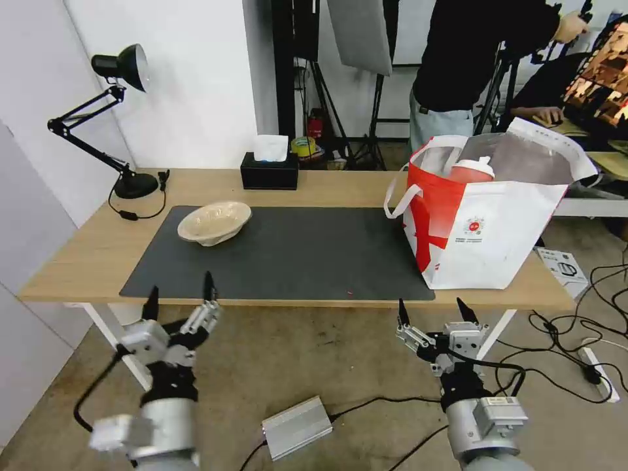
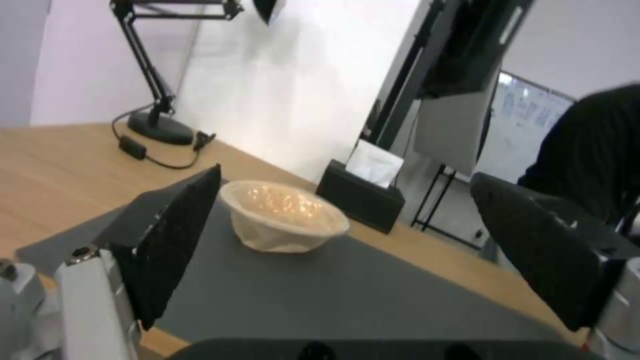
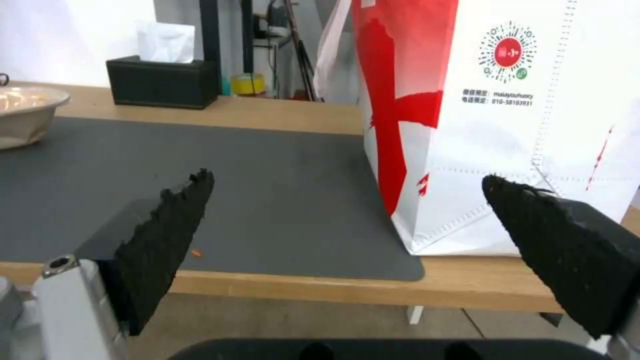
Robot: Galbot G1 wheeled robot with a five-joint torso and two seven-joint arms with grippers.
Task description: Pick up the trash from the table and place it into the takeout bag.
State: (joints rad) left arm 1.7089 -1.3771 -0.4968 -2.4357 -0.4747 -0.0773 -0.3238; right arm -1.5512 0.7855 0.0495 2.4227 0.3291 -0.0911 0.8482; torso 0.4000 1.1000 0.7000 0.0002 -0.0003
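Right now both my arms hang low in front of the near edge of the table (image 1: 78, 261), out over the floor. My left gripper (image 1: 180, 297) sits at the near left, below the corner of the dark grey mat (image 1: 294, 255), its two black fingers spread apart and holding nothing. My right gripper (image 1: 437, 313) sits at the near right, below the takeout bag (image 1: 484, 242), its fingers likewise apart and empty.

The shallow beige pulp bowl (image 1: 214, 222) rests on the far left part of the mat, slightly tilted, well apart from both grippers. In my left wrist view the same bowl (image 2: 283, 215) stands between my open fingers but farther off, on the mat, with nothing touching it.

The takeout bag stands upright at the right end of the table, its near left corner on the mat's right edge, mouth open and the foil lining showing. Inside it the red drink cup with its white lid (image 1: 472, 170) stands up near the far left side. My right wrist view looks at the bag's (image 3: 507, 125) white front with the round logo and its red side panel.

A black tissue box (image 1: 269, 171) stands at the far edge of the table, and a black desk lamp (image 1: 121, 118) at the far left corner.
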